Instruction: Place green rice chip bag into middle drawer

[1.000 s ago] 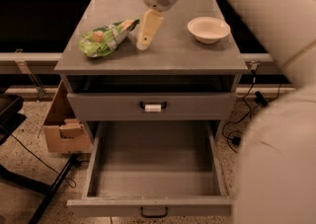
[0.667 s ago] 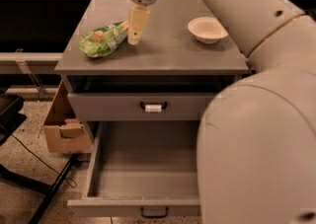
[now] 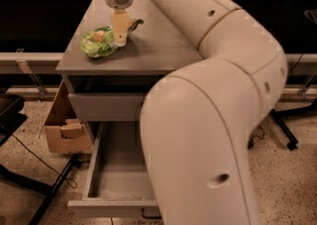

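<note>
The green rice chip bag (image 3: 100,42) lies crinkled on the left part of the grey cabinet top (image 3: 158,45). My gripper (image 3: 119,36) points down at the bag's right end, touching or just over it. The middle drawer (image 3: 110,205) is pulled out wide below, and what shows of its inside holds nothing. Its right half is hidden behind my big cream arm (image 3: 208,120). The handle is mostly visible at the bottom edge.
A closed grey drawer front (image 3: 104,106) sits above the open drawer. A cardboard box (image 3: 63,126) stands on the floor left of the cabinet. Black stand legs (image 3: 34,182) and a cable cross the floor at the left. A chair base (image 3: 287,132) stands at the right.
My gripper has moved left across the cabinet top to the bag's right end. My arm now fills more of the view and hides the cream bowl and the drawer's right side.
</note>
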